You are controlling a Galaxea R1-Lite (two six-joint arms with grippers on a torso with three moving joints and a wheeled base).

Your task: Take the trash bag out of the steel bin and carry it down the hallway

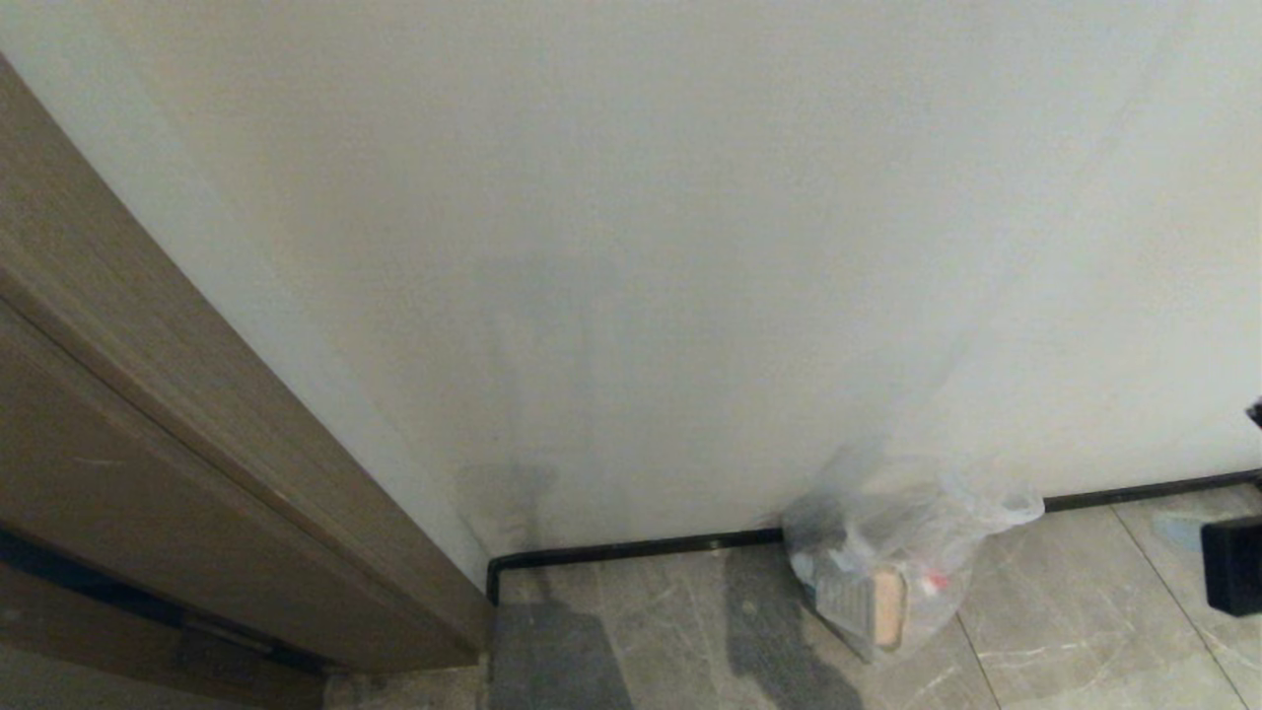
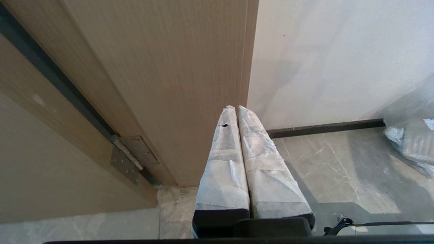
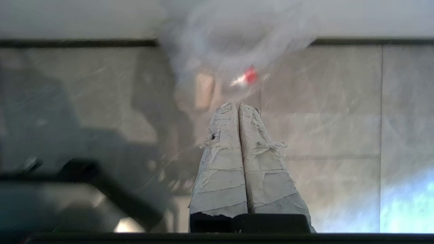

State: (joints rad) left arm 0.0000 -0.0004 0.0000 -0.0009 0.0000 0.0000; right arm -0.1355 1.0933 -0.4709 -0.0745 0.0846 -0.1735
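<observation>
Two grippers concern us, and both have their jaws pressed together with nothing pinched between them: the left gripper (image 2: pixel 237 107) hangs idle beside the wooden door frame (image 2: pixel 162 84), and the right gripper (image 3: pixel 237 104) points at the floor just short of the trash bag (image 3: pixel 234 64). We hold no plastic there, so if we back off believing the bag is in hand, we would drive away without it. Farther out, in the head view, the trash bag (image 1: pixel 892 562) sits on the grey floor tiles (image 1: pixel 1065 631), slumped against the black baseboard (image 1: pixel 641 545) at the foot of the white wall (image 1: pixel 631 247), with paper scraps and a red-capped item showing through. Its film is thin and crinkly, so we judge a fresh pinch could slip off or tear it, spilling scraps. We see no steel bin anywhere, so the bag looks already out of it.
</observation>
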